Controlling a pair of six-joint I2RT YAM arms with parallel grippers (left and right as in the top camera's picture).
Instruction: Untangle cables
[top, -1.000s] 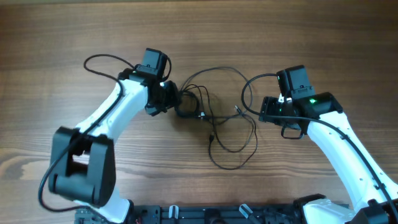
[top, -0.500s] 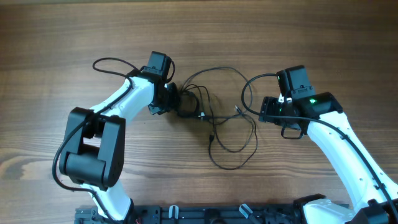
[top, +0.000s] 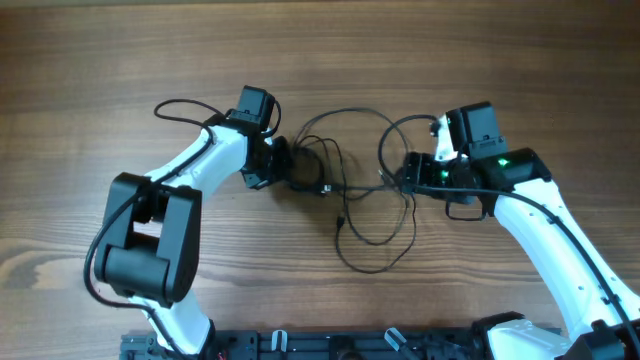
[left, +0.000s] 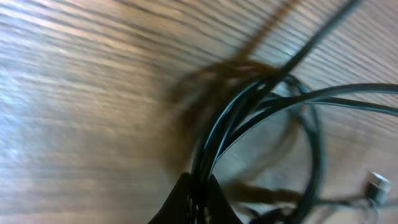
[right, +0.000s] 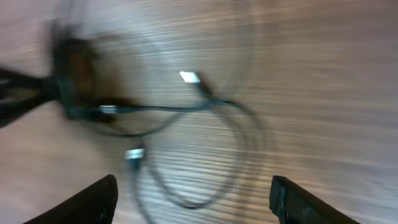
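The thin black cables with small silver-tipped plugs (top: 312, 178) are lying in a loose tangle on the brown wood-grain table (top: 100, 60), between my two white arms. The densest knot is sitting at the left of the tangle. Open loops are spreading from it toward the right and toward the near edge.

I am clenching my left jaws on that knot. In the left wrist view several strands (left: 261, 99) are gathering into a bundle and passing between my black fingertips (left: 186, 200) at the bottom of the picture. One silver plug (left: 377, 184) is lying at the right edge.

My right jaws are standing released, fingers (right: 93, 199) wide apart, just beside the right-hand loops. They are not touching a strand. The right wrist view is blurring, but it is showing a cable loop (right: 186, 107) and two pale plugs (right: 189, 77) on the table ahead of the fingers.
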